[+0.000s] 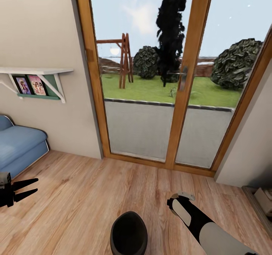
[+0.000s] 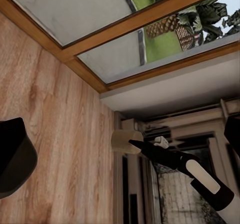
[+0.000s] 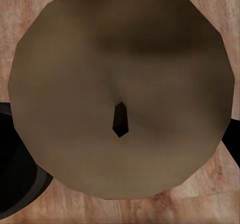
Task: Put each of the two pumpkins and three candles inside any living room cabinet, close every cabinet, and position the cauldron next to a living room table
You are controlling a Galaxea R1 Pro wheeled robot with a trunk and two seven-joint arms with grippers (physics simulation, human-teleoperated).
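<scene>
One candle [image 3: 120, 92] sits clamped in the right gripper [image 2: 136, 143]. The left gripper [image 1: 23, 188] is spread wide, empty. Carry it level, avoiding the cauldron [image 1: 128, 234].

Lighting: bright, even daylight through glass doors [image 1: 151, 77] | Shadows: faint on wood floor [image 1: 94, 194] | Glare: minimal | Quality: soft render; right wrist close-up of candle [image 3: 120, 84] blurred | Edges: wide-angle slant

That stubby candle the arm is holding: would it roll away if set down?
The candle looks short and wide with a flat top, so upright it would probably sit steady; on its side, its round wall might roll. It seems stiff: undented in the right end effector.
</scene>
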